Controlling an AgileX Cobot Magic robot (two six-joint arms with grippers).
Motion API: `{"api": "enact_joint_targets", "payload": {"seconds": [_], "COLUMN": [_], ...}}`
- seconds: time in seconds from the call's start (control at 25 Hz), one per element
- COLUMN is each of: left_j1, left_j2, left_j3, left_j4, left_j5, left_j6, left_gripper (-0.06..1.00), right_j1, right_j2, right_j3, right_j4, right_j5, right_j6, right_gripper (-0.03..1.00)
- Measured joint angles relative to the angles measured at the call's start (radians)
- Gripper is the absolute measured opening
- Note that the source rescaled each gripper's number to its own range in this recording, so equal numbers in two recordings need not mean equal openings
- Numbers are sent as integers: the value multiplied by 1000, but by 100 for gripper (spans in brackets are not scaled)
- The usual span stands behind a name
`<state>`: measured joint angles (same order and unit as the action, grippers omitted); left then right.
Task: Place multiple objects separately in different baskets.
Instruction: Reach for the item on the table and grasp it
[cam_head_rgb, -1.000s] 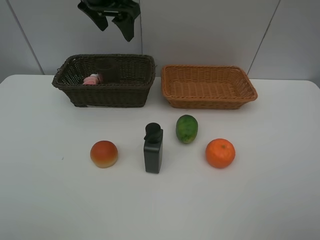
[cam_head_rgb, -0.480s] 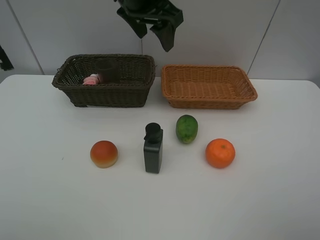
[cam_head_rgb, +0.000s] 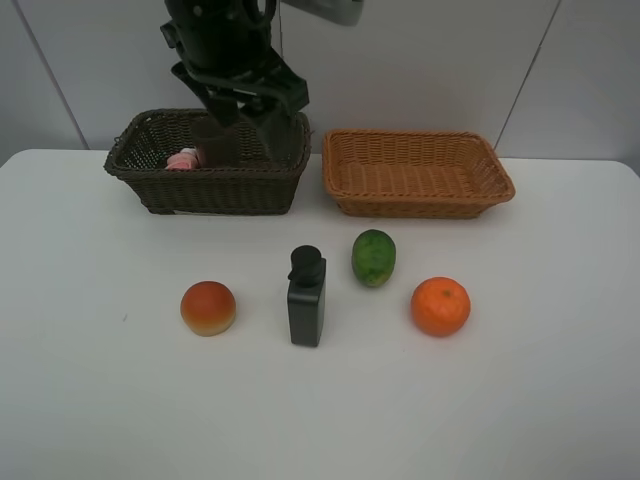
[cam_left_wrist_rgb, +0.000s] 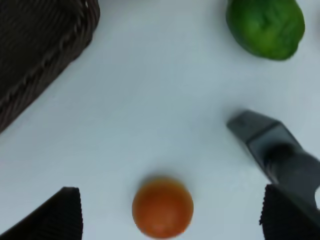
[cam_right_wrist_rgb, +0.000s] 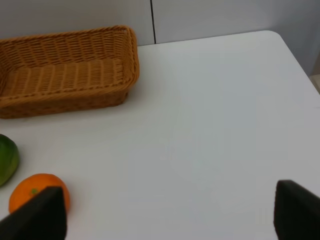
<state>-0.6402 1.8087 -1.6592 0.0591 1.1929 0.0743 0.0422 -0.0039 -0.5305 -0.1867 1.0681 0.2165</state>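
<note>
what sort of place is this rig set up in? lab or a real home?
Most likely a lab test bench: bare white table, plain panelled wall, and a robot arm near a dark brown basket and an orange-tan basket.

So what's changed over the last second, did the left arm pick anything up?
The left gripper swung right, then back left and lower, now open and empty, overlapping the dark brown basket in the high view. Nothing grasped or released. The peach-like fruit, black bottle, green fruit, orange and the pink lumpy item in that basket are unmoved.
</note>
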Motion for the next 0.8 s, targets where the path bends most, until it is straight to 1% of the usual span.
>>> {"api": "enact_joint_targets", "payload": {"seconds": [0.24, 0.36, 0.48, 0.68, 0.8], "left_j1": [0, 12, 23, 45, 55], "left_j2": [-123, -142, -144, -145, -145], "left_j3": [255, 331, 373, 456, 513], "left_j4": [16, 24, 48, 59, 65], "left_j5": [1, -3, -25, -112, -176], "left_j6": [12, 21, 29, 38, 85], "left_gripper": [93, 93, 93, 93, 93], "right_j1": [0, 0, 0, 0, 0], "right_j2": [0, 0, 0, 0, 0], "right_j3": [0, 0, 0, 0, 0], "right_j4": [0, 0, 0, 0, 0], "right_j5": [0, 0, 0, 0, 0], "right_j6": [0, 0, 0, 0, 0], "right_gripper": [75, 75, 75, 75, 75]}}
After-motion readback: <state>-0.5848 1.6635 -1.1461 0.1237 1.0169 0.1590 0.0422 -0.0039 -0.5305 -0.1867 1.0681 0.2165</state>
